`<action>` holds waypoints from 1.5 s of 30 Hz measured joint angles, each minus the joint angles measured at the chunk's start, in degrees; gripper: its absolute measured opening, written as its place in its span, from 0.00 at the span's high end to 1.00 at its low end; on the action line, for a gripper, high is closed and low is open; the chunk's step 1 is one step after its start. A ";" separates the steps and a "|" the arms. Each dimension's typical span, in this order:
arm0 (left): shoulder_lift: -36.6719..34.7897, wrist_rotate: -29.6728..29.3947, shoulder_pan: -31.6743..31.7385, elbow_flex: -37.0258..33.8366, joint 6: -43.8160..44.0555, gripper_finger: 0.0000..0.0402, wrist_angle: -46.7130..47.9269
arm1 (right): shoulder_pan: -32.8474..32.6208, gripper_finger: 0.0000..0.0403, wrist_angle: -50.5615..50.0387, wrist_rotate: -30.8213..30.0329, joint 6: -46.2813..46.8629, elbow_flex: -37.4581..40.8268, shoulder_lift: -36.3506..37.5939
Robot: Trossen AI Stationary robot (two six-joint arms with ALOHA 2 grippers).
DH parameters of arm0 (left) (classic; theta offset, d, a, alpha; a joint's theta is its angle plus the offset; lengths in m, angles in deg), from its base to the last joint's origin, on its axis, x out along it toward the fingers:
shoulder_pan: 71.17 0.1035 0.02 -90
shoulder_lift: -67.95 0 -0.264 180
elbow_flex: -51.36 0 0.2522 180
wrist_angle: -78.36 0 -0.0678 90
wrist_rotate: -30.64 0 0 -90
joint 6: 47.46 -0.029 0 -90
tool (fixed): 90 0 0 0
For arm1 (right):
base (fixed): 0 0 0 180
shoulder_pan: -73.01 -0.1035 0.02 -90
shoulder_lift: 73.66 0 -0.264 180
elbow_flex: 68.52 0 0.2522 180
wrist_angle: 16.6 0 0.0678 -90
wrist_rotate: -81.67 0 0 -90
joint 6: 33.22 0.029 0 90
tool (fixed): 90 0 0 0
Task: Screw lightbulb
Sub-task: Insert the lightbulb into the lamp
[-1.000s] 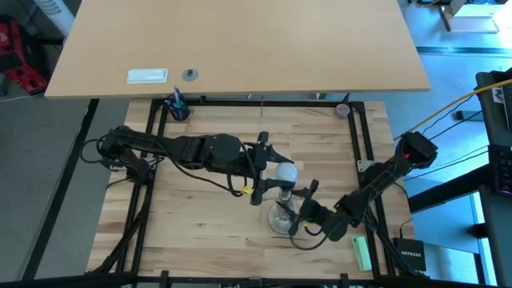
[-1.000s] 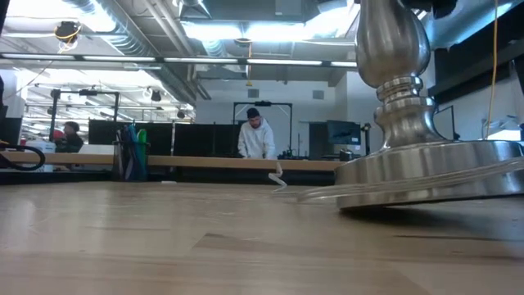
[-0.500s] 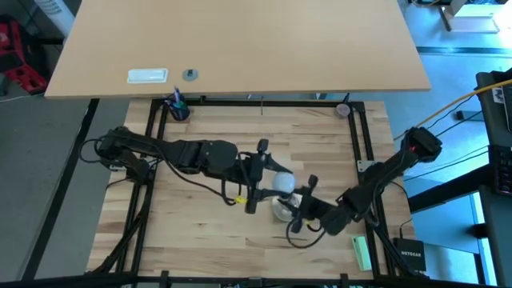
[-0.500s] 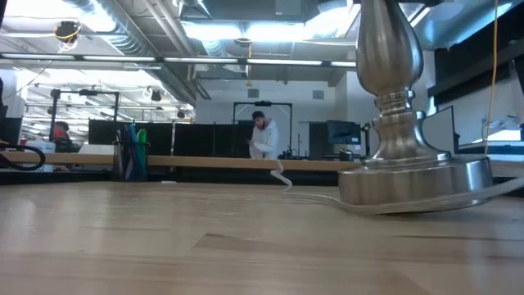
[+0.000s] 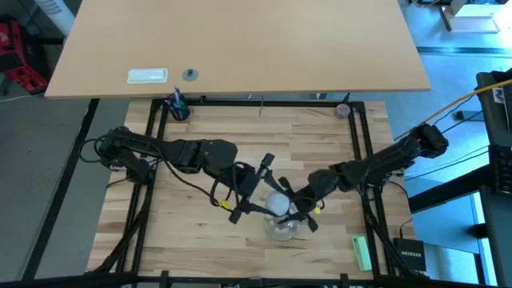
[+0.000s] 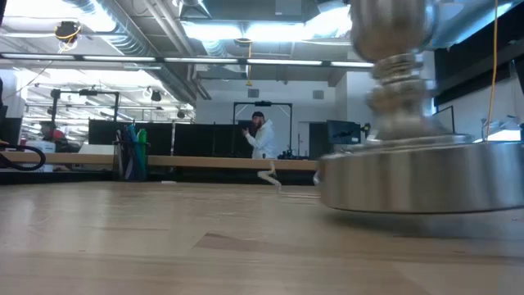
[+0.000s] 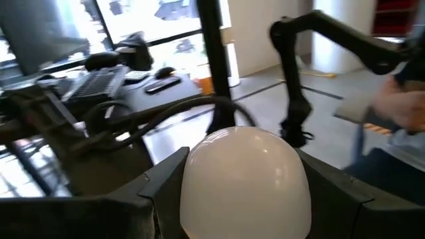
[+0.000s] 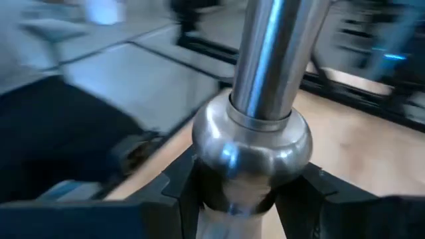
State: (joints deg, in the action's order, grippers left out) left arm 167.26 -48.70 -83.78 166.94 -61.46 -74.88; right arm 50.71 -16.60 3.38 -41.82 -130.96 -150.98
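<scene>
High view: small white frosted lightbulb (image 5: 278, 203) sits between left gripper (image 5: 258, 194) and right gripper (image 5: 299, 210). L wrist view: fingers (image 7: 163, 180) clasp the bulb on both sides. R wrist view: fingers (image 8: 180, 179) clamped around silver round-based metal stand (image 8: 260, 106).

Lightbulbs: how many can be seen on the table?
1. The lightbulb is near the table's front middle, between the left hand's fingers, above the silver stand. Others may be hidden.
</scene>
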 joint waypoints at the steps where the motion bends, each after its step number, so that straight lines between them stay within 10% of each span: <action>1: 0.01 1.51 0.21 0.01 0.01 0.45 0.03 | 0.95 0.63 -0.02 3.56 -0.36 0.00 -0.02; 6: 0.02 3.78 1.02 0.00 0.57 0.45 0.36 | 3.57 0.63 -0.79 7.81 -0.94 0.00 -0.02; 13: -0.02 -2.07 1.63 -0.09 3.20 0.45 1.42 | 3.36 0.62 -6.52 -8.03 5.41 -0.11 1.27; 20: 0.02 -9.69 1.58 -0.02 6.14 0.45 1.34 | 1.90 0.20 -27.71 -19.14 18.16 -5.97 8.36; 26: 0.02 -12.40 1.37 -0.02 6.98 0.45 1.37 | -5.19 0.09 -42.72 -31.35 30.42 -9.45 12.30; 36: 0.04 -14.76 1.46 -0.09 8.22 0.45 0.63 | -20.13 0.19 -21.65 -65.70 34.46 -1.64 1.20; 45: 0.07 -14.87 1.46 -0.09 8.66 0.45 0.22 | -20.13 0.30 1.34 -79.10 23.42 -1.22 -10.68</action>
State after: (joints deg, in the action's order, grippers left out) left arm 167.32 -63.57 -82.33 166.85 -52.80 -74.67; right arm 30.58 -15.26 -75.72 -18.41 -132.19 -161.66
